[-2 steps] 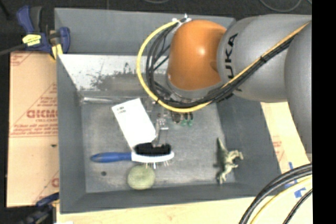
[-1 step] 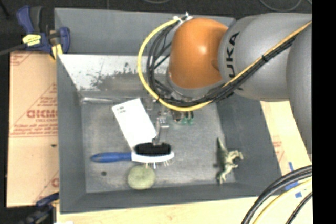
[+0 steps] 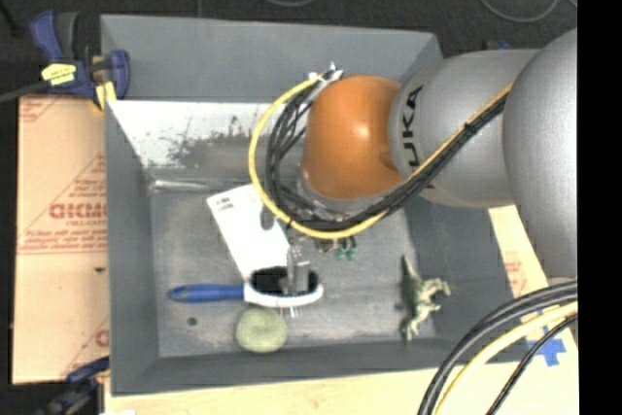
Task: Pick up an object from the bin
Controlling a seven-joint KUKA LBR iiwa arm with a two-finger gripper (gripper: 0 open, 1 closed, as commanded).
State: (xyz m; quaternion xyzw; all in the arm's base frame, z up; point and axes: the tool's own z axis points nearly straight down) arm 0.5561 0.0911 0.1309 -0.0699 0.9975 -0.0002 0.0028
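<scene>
Grey sheet-metal bin (image 3: 185, 238) with sloping walls and a scuffed, speckled floor stands on dark ground. Arm enters from the right; its smooth, glossy orange dome cover (image 3: 350, 136) hangs over the middle of the bin, with yellow and black cables (image 3: 264, 160) looped about its left side. Below the dome, the gripper (image 3: 294, 279) stands low at the front-middle of the floor, directly over the head end of a blue-handled tool (image 3: 209, 293). This tool has a slim, straight plastic handle lying level and pointing left, and a dark oval head with a white rim. Whether the gripper is open or closed cannot be told, as the metal parts merge with the tool's head. A flat white rectangular card (image 3: 236, 226) lies tilted just behind the tool. A dull green, rough-looking round ball (image 3: 260, 330) sits just in front of it. A small green plastic dinosaur figure (image 3: 420, 298) lies well apart, to the right.
</scene>
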